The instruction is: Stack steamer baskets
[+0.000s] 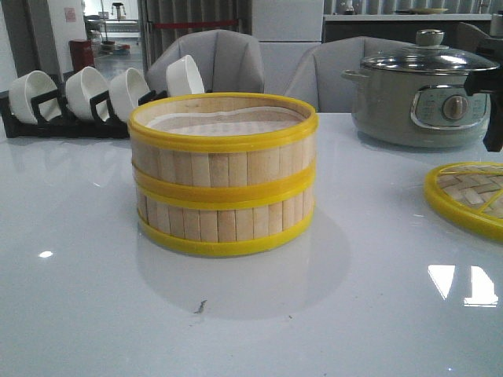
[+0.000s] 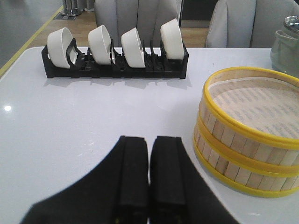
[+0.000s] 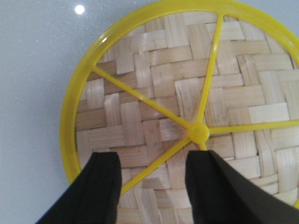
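Front view: steamer baskets [image 1: 223, 173] already stacked, rims lined up.
Left gripper [image 2: 149, 177] pinched empty; right gripper [image 3: 152, 186] spread wide over lid [image 3: 187, 107], probably next.

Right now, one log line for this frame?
two yellow-rimmed bamboo-slat steamer baskets: stacked | left pincer: shut, empty | right pincer: open over woven bamboo lid

Left gripper [image 2: 149, 179]: two matte black, flat-faced rectangular fingers [image 2: 133, 177] widening into a black body; right gripper [image 3: 152, 186]: matching black fingers [image 3: 105, 184], broad and squared at the tips, plain and unmarked.
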Controlling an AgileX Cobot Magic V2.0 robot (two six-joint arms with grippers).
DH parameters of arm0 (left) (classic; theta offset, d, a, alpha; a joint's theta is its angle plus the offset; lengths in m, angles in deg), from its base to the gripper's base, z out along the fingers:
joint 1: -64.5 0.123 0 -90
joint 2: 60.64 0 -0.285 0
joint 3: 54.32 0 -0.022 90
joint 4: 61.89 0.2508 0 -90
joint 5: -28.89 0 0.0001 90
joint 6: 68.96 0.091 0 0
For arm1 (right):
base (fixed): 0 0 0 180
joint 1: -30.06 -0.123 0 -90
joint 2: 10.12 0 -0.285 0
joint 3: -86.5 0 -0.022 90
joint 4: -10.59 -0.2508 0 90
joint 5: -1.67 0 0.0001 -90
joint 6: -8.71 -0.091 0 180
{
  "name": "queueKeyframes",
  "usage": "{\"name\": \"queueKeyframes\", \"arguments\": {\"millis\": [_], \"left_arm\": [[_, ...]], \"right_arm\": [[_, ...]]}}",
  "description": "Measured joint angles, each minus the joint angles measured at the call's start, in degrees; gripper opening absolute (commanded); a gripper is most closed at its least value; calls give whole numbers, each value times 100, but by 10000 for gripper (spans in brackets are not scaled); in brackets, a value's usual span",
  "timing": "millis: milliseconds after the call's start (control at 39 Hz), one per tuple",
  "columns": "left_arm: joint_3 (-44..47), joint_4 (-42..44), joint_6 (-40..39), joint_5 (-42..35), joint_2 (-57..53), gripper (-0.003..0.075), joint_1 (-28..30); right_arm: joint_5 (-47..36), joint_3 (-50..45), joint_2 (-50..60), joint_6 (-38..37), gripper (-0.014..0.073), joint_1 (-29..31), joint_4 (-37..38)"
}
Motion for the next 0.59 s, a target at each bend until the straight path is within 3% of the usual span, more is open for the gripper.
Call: {"name": "queueKeyframes", "arguments": {"millis": [590], "left_arm": [[0,4,0,0,0,87,0]], "right_arm": [[110,169,-238,0,436,225,246]]}}
